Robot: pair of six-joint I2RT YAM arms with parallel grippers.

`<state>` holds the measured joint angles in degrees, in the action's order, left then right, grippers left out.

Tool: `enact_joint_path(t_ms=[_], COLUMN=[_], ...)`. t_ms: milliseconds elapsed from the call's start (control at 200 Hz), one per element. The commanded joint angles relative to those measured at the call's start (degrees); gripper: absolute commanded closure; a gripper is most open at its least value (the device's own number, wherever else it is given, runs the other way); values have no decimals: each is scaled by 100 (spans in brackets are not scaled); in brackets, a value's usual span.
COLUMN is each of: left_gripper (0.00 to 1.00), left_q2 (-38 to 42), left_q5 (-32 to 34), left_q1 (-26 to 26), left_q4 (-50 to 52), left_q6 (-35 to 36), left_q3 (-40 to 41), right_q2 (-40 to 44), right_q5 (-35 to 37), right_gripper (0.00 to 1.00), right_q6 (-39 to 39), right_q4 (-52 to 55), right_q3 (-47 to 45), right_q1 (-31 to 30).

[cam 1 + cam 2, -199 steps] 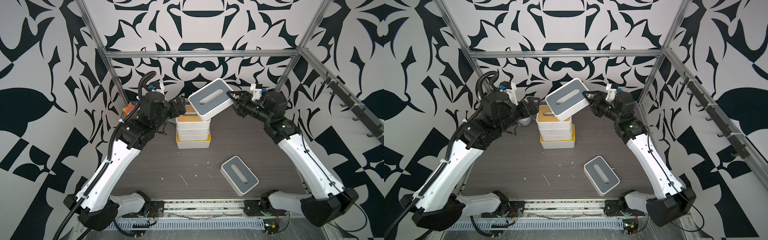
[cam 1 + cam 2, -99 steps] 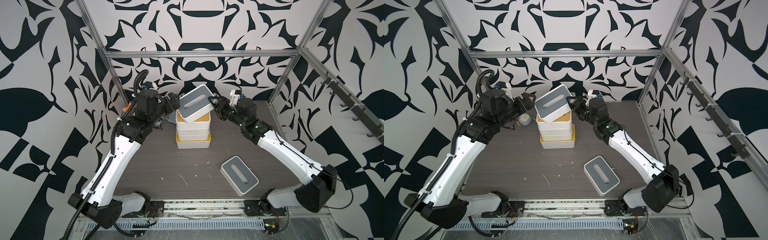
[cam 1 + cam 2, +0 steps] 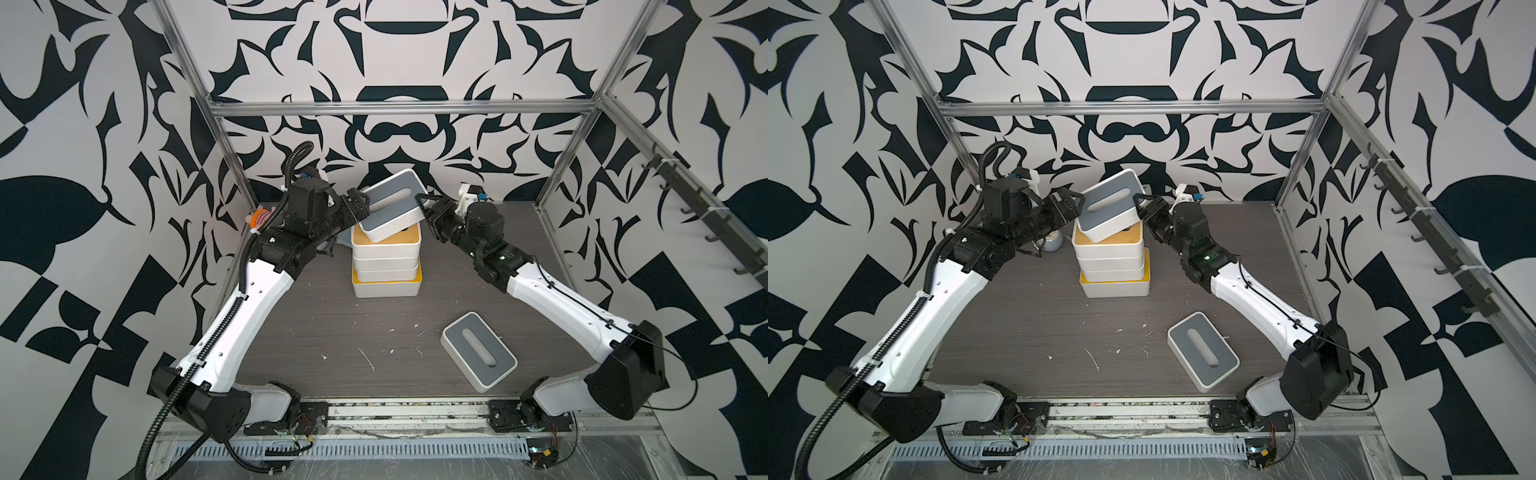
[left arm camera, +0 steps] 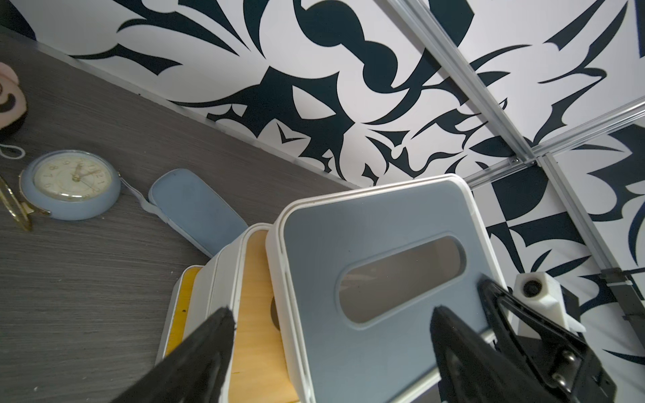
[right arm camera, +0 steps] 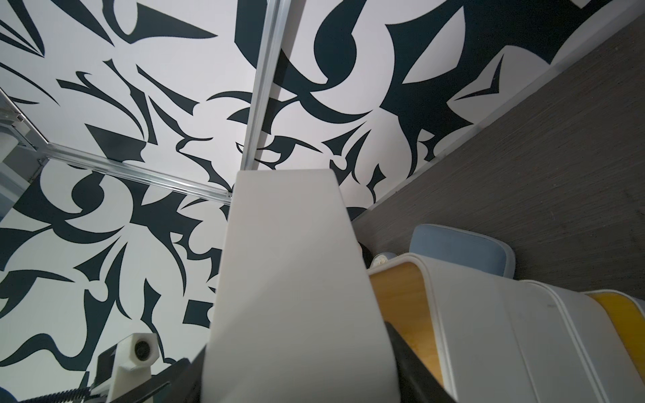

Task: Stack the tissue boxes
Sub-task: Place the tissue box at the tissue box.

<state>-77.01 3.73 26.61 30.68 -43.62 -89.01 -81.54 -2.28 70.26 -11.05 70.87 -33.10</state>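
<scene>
Four stacked boxes (image 3: 386,254) stand near the tabletop's (image 3: 316,332) back edge, open room in front; my right gripper (image 3: 422,205) pinches the tilted grey box (image 3: 392,208) over them, long axis along that edge, left gripper (image 3: 360,206) spread.

Tilted, the white rounded tissue box with grey slotted lid (image 4: 377,265) leans over the white box with bamboo-tan lid (image 4: 254,314); left gripper (image 4: 331,310) jaws spread wide, one over tan, one over grey; blue-grey soft pouch (image 4: 195,209) and pale-blue round clock (image 4: 69,185) on the dark surface (image 4: 87,279)
</scene>
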Motion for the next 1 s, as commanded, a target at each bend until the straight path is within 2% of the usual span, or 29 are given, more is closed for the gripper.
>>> enact_joint_path(t_ms=[0, 265, 585, 995], left_gripper=[8, 7, 10, 11], left_q2=[-92, -376, -620, -617], left_q5=[-235, -373, -477, -191], left_q1=[-17, -20, 25, 225], left_q4=[-27, 141, 229, 264], left_q6=[-59, 2, 11, 54], left_q3=[-51, -266, -476, -480], right_q2=[336, 535, 512, 478], right_q5=[91, -9, -72, -53], right_gripper=[64, 50, 42, 30], right_q6=[-74, -45, -113, -197], right_q4=[-174, 343, 702, 752], right_q3=[-19, -70, -120, -244], right_q1=[-21, -30, -57, -58])
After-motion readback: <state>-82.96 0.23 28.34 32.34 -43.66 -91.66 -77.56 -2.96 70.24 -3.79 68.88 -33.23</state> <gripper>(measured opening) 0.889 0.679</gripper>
